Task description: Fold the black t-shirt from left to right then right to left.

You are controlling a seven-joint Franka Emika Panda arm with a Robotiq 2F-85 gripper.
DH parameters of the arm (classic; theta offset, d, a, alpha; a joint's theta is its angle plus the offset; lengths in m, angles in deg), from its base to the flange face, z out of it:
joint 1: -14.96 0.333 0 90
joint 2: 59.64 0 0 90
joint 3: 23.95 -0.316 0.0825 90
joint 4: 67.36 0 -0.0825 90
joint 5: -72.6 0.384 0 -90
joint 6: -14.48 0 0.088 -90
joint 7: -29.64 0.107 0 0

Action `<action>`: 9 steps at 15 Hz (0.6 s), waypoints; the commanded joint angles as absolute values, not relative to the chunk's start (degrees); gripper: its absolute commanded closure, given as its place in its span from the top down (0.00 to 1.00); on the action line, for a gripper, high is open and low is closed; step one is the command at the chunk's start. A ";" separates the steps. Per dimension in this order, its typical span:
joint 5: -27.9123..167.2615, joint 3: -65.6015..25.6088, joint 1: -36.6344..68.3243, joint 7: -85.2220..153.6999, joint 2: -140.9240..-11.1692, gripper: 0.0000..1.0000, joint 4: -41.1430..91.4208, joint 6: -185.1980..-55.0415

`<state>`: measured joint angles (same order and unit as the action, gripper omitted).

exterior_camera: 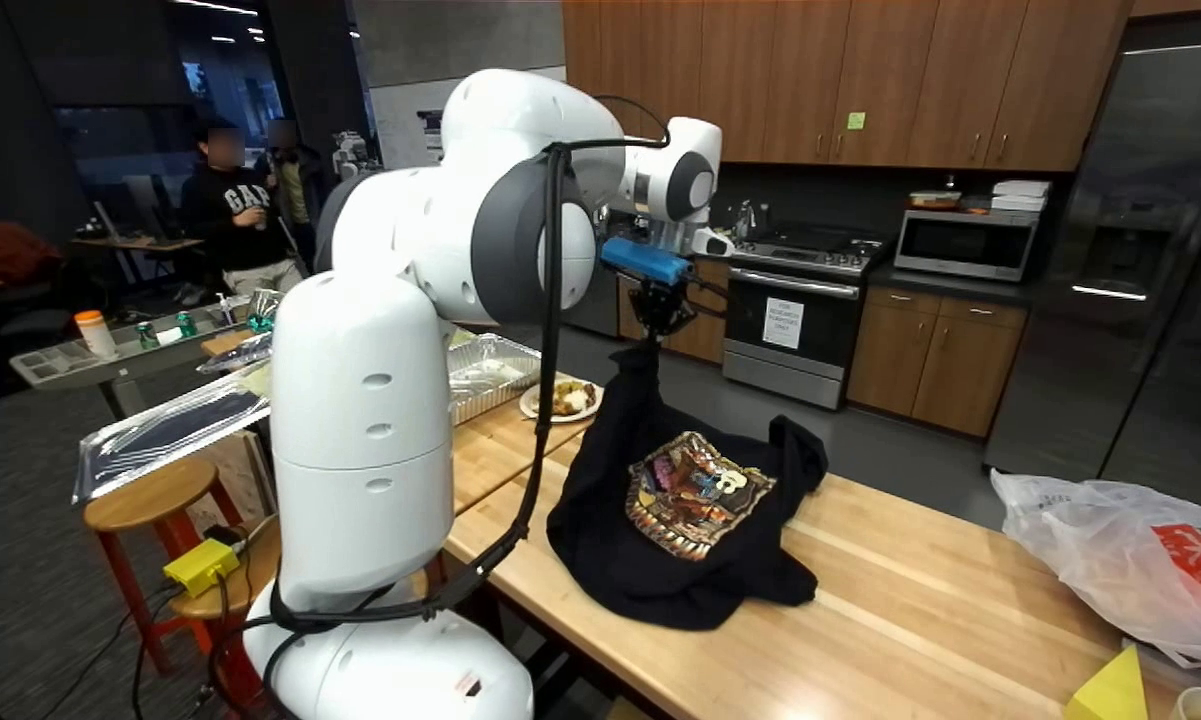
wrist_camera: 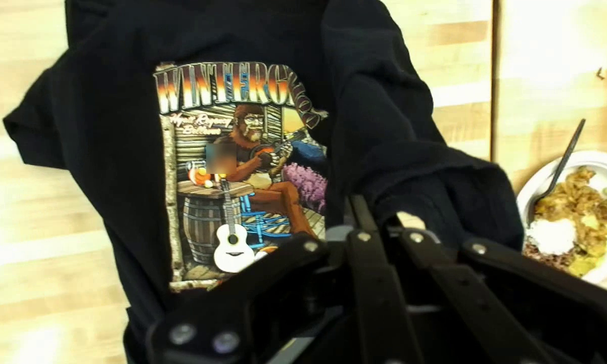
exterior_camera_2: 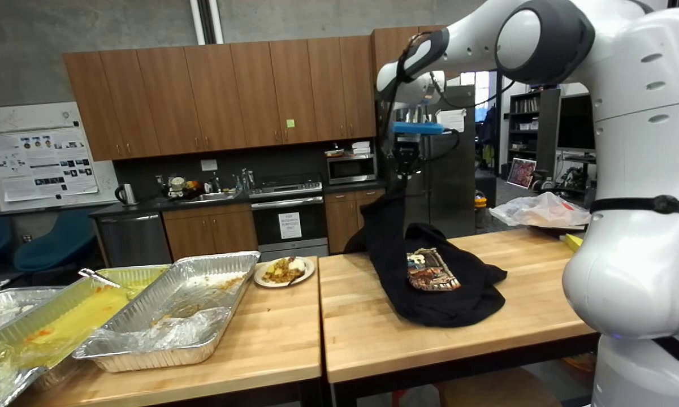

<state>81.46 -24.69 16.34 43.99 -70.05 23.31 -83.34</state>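
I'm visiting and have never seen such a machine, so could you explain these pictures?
The white machine is a robot arm; the black pincer at its end grasps things. Two wide pictures come from cameras standing apart from it; the close-up comes from a camera on the arm. A black t-shirt with a colourful print lies partly on the wooden table. A plastic bag sits at one end, and a plate of food on the neighbouring table. The pincer is closed on the t-shirt, holding part raised, probably for folding.

Glare bleaches the tabletop [wrist_camera: 35, 242] in the bright wrist view.
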 commanded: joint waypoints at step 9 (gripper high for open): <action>83.67 -17.25 8.75 48.71 -70.11 0.01 31.84 -86.31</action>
<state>84.01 -18.31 9.17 45.08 -69.56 30.80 -84.94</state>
